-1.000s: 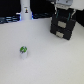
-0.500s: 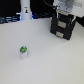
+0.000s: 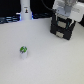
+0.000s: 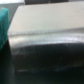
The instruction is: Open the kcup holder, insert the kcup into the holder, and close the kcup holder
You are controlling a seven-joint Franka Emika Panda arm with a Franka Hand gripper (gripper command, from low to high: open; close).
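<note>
White bench, black holder at the far end toward the exterior view's right, claw low over its top, opening impossible to tell, green-topped kcup standing alone, well apart, wrist view blurred.

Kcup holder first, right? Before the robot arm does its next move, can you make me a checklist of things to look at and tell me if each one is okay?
1. Gripper is over the kcup holder: ok.
2. Kcup holder's drawers look shut, so opening comes first: ok.
3. Gripper open or shut: cannot tell, both views are too blurry.
4. Gripper lined up with a drawer handle: cannot tell; the wrist view shows only the holder's top close up.
5. Kcup stands upright on the white table, away from the holder: ok.
6. Nothing near the kcup in the way: ok.
</note>
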